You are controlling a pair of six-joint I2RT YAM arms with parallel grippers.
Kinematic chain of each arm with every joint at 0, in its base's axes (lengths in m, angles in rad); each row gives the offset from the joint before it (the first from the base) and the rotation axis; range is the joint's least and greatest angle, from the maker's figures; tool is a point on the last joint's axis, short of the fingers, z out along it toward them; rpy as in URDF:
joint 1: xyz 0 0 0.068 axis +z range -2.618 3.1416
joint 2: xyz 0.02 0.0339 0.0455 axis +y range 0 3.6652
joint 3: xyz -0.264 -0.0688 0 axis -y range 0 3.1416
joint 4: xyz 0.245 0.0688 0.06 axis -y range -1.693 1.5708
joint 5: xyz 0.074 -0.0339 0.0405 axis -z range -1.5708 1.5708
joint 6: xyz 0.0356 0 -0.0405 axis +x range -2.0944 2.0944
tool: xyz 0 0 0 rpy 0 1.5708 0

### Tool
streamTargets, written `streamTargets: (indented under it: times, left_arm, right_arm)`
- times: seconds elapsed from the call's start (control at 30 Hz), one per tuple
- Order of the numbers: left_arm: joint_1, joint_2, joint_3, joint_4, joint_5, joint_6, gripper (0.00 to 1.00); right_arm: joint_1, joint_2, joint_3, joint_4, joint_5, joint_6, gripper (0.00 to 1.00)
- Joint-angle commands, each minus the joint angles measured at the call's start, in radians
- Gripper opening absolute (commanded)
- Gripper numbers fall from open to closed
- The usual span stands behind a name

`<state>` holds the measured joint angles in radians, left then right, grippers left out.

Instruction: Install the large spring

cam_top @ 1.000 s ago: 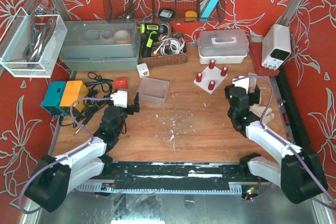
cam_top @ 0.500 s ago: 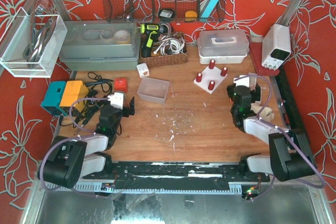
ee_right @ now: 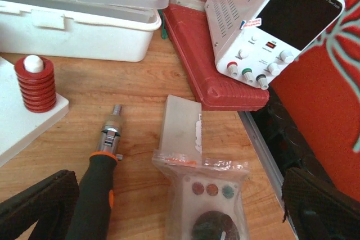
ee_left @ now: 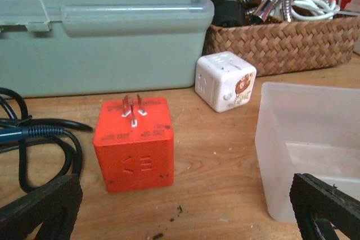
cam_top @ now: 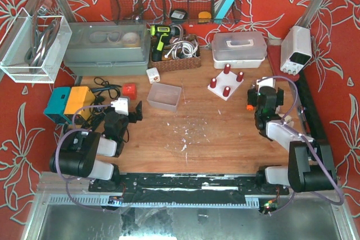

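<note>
A white base (cam_top: 219, 91) at the back middle of the table carries several red springs (cam_top: 226, 69) on upright pegs. One red spring (ee_right: 35, 82) on a white peg shows at the left of the right wrist view. I cannot tell which is the large one. My left gripper (cam_top: 135, 111) is open and empty at the left, facing an orange cube plug (ee_left: 135, 141); its jaws stand wide apart (ee_left: 183, 217). My right gripper (cam_top: 264, 91) is open and empty to the right of the base, over a plastic bag (ee_right: 208, 195).
A clear plastic tray (cam_top: 165, 96) stands right of the left gripper, also in the left wrist view (ee_left: 315, 150). A white cube (ee_left: 225, 81), grey toolbox (cam_top: 107, 49) and wicker basket (ee_left: 281, 49) lie behind. A screwdriver (ee_right: 98, 178), red case (ee_right: 214, 66) and power supply (ee_right: 270, 26) are by the right gripper.
Both arms have folded back toward their bases. The left gripper moved left, away from the clear tray. The right gripper moved a little lower. Nothing was picked up.
</note>
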<state>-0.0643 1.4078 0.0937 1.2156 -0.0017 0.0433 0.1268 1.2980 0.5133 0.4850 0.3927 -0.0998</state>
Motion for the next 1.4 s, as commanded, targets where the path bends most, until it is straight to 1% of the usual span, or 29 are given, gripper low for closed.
streamTargets:
  times: [0.0, 0.07, 0.2, 0.27, 0.3, 0.33, 0.43, 0.57, 0.6, 0.7, 1.37]
  left_arm:
    - [0.005, 0.004, 0.017, 0.034, -0.003, -0.015, 1.0]
    - [0.006, 0.002, 0.018, 0.027, -0.003, -0.014, 1.0]
    - [0.004, 0.001, 0.017, 0.031, -0.003, -0.013, 1.0]
    - [0.005, 0.001, 0.015, 0.032, -0.002, -0.013, 1.0]
    - [0.005, 0.0, 0.016, 0.031, -0.001, -0.013, 1.0]
    - [0.004, 0.001, 0.015, 0.03, -0.001, -0.013, 1.0]
    - [0.005, 0.001, 0.016, 0.03, -0.002, -0.014, 1.0]
    - [0.004, 0.001, 0.017, 0.03, -0.002, -0.013, 1.0]
    - [0.004, 0.0, 0.016, 0.03, -0.001, -0.013, 1.0]
    - [0.005, 0.002, 0.017, 0.03, -0.001, -0.013, 1.0]
    - [0.005, 0.001, 0.016, 0.03, -0.001, -0.013, 1.0]
  right_arm:
    - [-0.009, -0.06, -0.007, -0.078, -0.075, 0.04, 0.99]
    - [-0.009, -0.086, -0.029, -0.078, -0.119, 0.054, 0.99]
    - [-0.01, -0.088, -0.109, 0.007, -0.14, 0.093, 0.99]
    - [-0.009, -0.051, -0.162, 0.083, -0.144, 0.092, 0.99]
    - [-0.009, -0.034, -0.184, 0.165, -0.14, 0.091, 0.99]
    - [-0.01, -0.029, -0.199, 0.212, -0.14, 0.096, 0.99]
    - [-0.01, 0.01, -0.219, 0.29, -0.171, 0.088, 0.99]
    - [-0.01, 0.097, -0.267, 0.449, -0.195, 0.077, 0.99]
    - [-0.01, 0.101, -0.268, 0.452, -0.191, 0.078, 0.99]
    - [-0.009, 0.109, -0.233, 0.392, -0.161, 0.09, 0.99]
    - [0.0, 0.11, -0.233, 0.391, -0.147, 0.084, 0.99]
